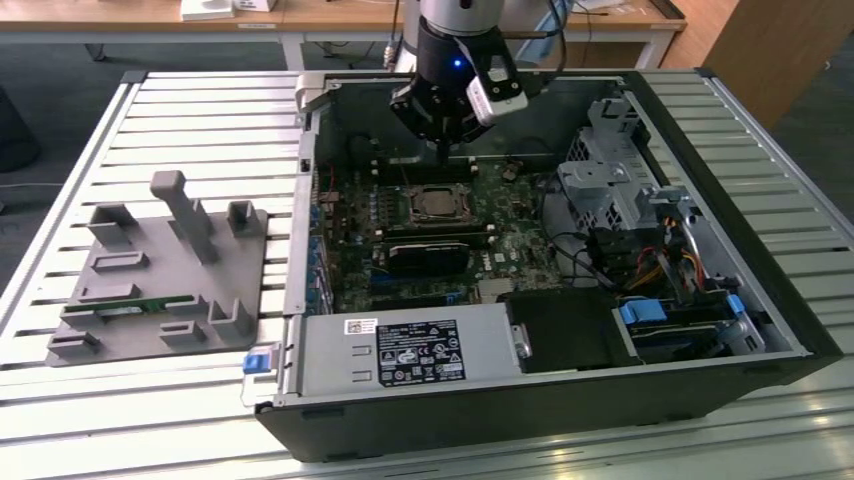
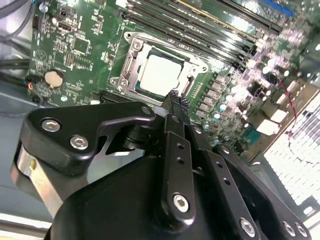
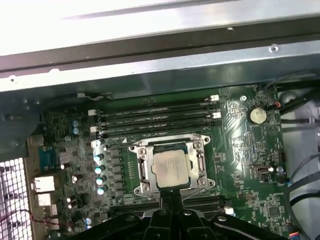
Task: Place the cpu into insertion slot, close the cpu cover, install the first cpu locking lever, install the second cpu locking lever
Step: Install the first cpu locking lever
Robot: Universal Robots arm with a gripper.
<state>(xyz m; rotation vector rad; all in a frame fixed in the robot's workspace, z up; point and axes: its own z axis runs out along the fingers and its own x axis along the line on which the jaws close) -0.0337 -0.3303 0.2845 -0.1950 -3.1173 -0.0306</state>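
The cpu (image 1: 434,204) (image 2: 159,72) (image 3: 171,168), a small square chip with a dull silvery top, lies flat in the motherboard socket. The cpu cover (image 2: 131,45) (image 3: 201,162), a silvery metal frame, lies down around it, with the chip showing through its open middle. I cannot tell how the locking levers stand. My gripper (image 1: 445,152) (image 2: 173,95) (image 3: 171,196) hangs a little above the board beside one edge of the socket. Its two black fingers are shut together with nothing between them.
The open computer case (image 1: 747,300) rests on a slatted metal table. In it are memory slots (image 3: 155,117), a drive cage (image 1: 607,190), cables and a power supply (image 1: 400,352). A grey fixture plate (image 1: 147,270) with a green memory stick (image 1: 127,305) lies at the exterior view's left.
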